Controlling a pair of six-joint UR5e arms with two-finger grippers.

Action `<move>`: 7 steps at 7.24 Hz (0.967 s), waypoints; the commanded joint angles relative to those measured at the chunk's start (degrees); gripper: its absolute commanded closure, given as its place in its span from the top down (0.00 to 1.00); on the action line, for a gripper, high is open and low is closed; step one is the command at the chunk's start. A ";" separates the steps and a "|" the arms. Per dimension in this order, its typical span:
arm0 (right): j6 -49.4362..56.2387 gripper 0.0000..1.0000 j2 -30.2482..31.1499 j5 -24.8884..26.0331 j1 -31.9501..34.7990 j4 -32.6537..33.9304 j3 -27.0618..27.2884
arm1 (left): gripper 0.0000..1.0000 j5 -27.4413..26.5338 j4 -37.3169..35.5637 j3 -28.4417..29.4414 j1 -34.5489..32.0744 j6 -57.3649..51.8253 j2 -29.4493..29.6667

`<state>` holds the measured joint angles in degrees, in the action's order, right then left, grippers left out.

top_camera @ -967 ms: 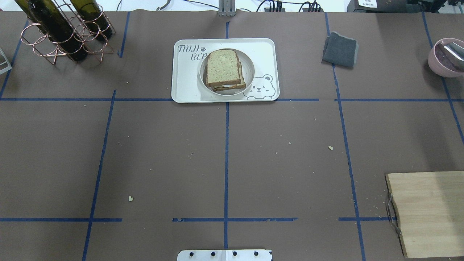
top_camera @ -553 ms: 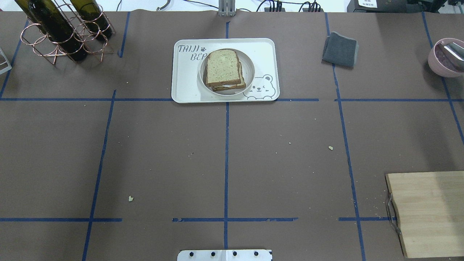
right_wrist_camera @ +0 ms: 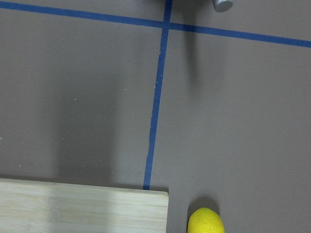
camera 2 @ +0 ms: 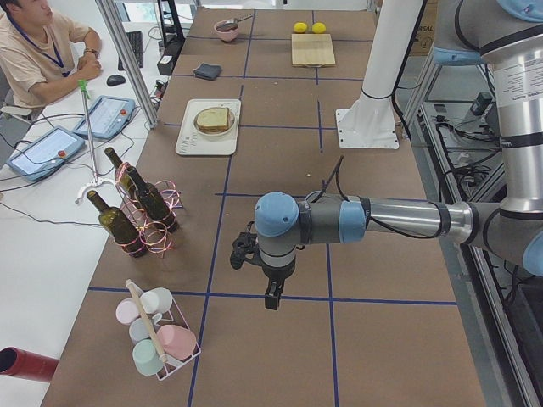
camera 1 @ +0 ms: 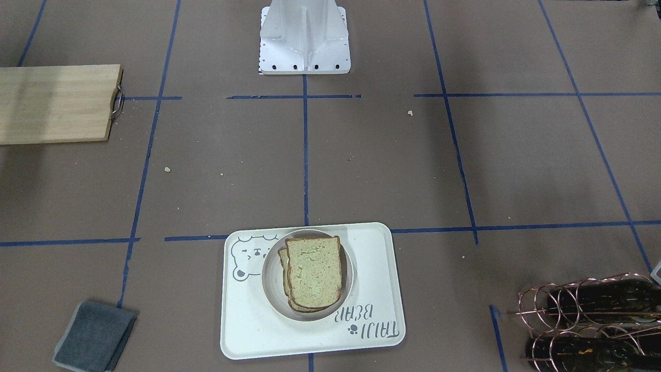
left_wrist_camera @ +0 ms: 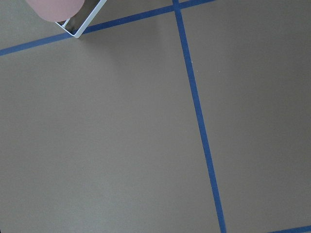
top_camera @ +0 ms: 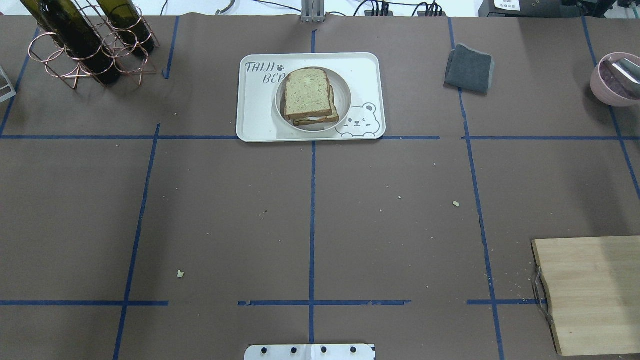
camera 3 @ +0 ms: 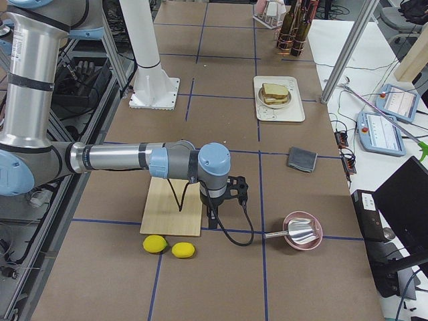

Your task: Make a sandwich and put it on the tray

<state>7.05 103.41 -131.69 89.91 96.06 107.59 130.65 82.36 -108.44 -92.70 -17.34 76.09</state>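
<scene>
Sandwich [top_camera: 307, 95] assembled: two bread slices stacked, the top one skewed a little off the lower, with a sliver of white filling showing at the edge nearest the robot in the overhead view. It sits in a round white bowl [top_camera: 346, 85], and the bowl stands on the tray [top_camera: 260, 122], toward the far side of the table [top_camera: 310, 210], on its centre line.

We judge both halves of the task done as far as these views show — stack built, stack on the tray by way of the bowl. Nothing seems left to handle.

Both arms are well apart from the tray. Left claw [camera 2: 271, 298] hangs over bare table near the mug rack [camera 2: 157, 339] at the robot's left end. Right claw [camera 3: 215, 215] hangs beside the wooden cutting board [camera 3: 172, 207], near two lemons [camera 3: 155, 244] and a pink bowl [camera 3: 302, 231]. Each claw shows only in a side view, and the wrist cameras catch no fingers — we cannot tell whether either is apart or together.
</scene>
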 commanded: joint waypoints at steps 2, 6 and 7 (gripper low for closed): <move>0.15 1.00 0.39 0.12 0.00 0.09 -0.27 | 1.00 0.22 0.35 0.07 -0.03 0.02 0.28; 0.07 1.00 0.83 0.30 0.00 0.09 -0.28 | 1.00 0.48 1.22 -0.19 -0.03 0.02 0.28; 0.15 1.00 0.83 0.30 0.00 0.09 -0.28 | 1.00 0.57 2.36 -0.02 -0.03 0.11 0.20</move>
<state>7.14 104.19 -131.40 89.91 96.12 107.32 131.14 83.68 -108.57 -92.72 -17.30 76.36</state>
